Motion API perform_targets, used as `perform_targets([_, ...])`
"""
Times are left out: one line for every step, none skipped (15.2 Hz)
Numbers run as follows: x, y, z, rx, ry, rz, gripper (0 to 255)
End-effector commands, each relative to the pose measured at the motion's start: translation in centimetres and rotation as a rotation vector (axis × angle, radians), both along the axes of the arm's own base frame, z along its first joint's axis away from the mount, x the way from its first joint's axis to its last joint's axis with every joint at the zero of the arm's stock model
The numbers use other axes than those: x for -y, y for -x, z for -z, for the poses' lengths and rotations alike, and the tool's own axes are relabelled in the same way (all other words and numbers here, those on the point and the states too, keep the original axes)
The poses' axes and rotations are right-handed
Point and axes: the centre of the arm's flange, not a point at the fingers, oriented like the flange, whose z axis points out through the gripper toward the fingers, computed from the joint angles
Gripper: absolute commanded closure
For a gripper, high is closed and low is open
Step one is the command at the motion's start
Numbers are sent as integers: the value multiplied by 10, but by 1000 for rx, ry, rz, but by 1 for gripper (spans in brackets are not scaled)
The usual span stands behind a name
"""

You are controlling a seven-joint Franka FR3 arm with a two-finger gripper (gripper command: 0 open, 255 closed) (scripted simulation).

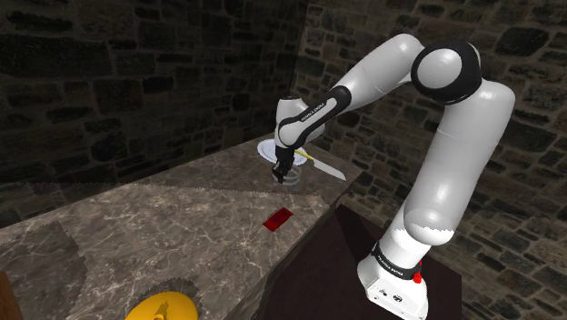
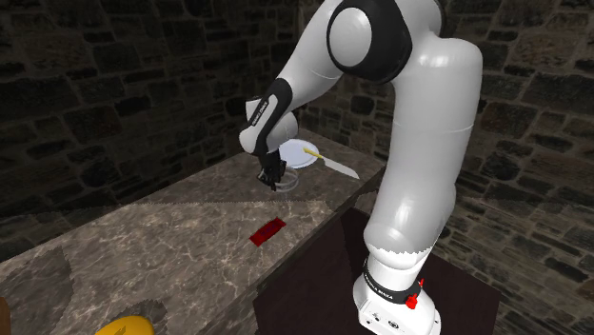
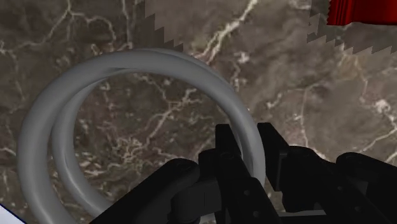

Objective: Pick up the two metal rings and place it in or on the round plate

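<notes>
Black claw (image 3: pixel 252 137) fingers stand close together with the band of the two grey rings (image 3: pixel 146 63) between them, one finger inside the loop and one outside, and they appear clamped on it. The rings overlap one another, nearly stacked, over the brown marble counter (image 1: pixel 136 227); whether they rest on the stone or hang just above it cannot be told. In the shoulder view the claw (image 1: pixel 283 173) points down at the far end of the counter, with the rings (image 1: pixel 293 180) at its tip. Just beyond it lies the round white plate (image 1: pixel 266 149), close to the rings but apart from them. A knife (image 1: pixel 324 167) with a yellow handle and pale blade rests with its handle end over the plate, the blade reaching toward the counter's edge. A flat red piece (image 1: pixel 278 218) lies nearer the stand (image 1: pixel 345 264), well apart from the rings. A yellow object (image 1: pixel 162 312) sits at the counter's near end.
</notes>
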Motion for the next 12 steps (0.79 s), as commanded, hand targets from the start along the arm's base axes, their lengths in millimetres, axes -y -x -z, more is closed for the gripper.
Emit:
perform_targets([-1,0,-12,0,0,0,255])
perform_targets([-1,0,-17,0,0,0,255])
perform_targets([-1,0,-23,0,0,0,255])
perform_targets([-1,0,-28,0,0,0,255])
perform_targets([-1,0,-33,0,0,0,255])
perform_targets([-1,0,-38,0,0,0,255])
perform_targets([-1,0,-41,0,0,0,255])
perform_targets([9,-9,-41,0,0,0,255])
perform_targets([19,-17,-42,0,0,0,255])
perform_targets([29,-26,-42,0,0,0,255])
perform_targets([40,-34,-42,0,0,0,255])
perform_targets([50,-42,-42,0,0,0,255])
